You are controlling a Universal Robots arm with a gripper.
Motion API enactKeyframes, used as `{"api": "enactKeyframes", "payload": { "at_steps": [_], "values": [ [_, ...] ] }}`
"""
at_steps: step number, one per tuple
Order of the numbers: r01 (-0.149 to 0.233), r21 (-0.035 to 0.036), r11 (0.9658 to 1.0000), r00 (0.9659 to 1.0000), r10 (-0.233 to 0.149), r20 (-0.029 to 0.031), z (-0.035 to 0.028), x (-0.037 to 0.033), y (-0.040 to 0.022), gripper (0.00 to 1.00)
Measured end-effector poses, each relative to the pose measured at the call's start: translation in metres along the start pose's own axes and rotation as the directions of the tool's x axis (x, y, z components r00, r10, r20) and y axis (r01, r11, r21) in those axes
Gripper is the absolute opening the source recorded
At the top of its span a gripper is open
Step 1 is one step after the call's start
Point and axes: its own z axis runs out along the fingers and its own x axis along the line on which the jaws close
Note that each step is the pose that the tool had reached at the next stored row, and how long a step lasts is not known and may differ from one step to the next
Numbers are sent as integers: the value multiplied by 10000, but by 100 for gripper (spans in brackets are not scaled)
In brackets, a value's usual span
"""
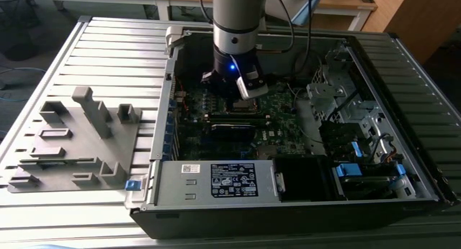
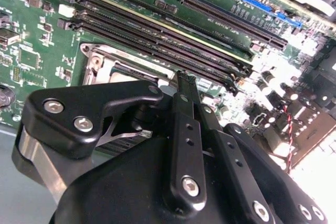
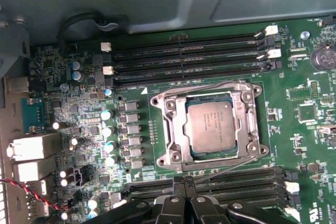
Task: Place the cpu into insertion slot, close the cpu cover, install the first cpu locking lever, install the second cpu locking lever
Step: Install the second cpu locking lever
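On the exterior view's left, a grey fixture sits on the ribbed tabletop, well off from the fingers. Next over is the open PC case, and the arm reaches straight down into it, over the motherboard. The fingers look pressed together with nothing between them, tip down right at the socket's edge, where a thin lever wire runs past. Just beyond the tip, the cpu is lying flat in the slot, and the cover seems to be down around it like a frame. Memory slots run along the far side of the socket, more of them right beside the fingers.
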Motion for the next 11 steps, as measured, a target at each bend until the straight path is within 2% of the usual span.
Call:
{"api": "enactKeyframes", "payload": {
  "at_steps": [7, 11],
  "values": [
    [-1, -6, 10000, 10000, 1, 0, 6, 17, 3, 11],
    [-19, -6, 10000, 10000, 19, 0, 34, 29, 1, 11]
  ]
}}
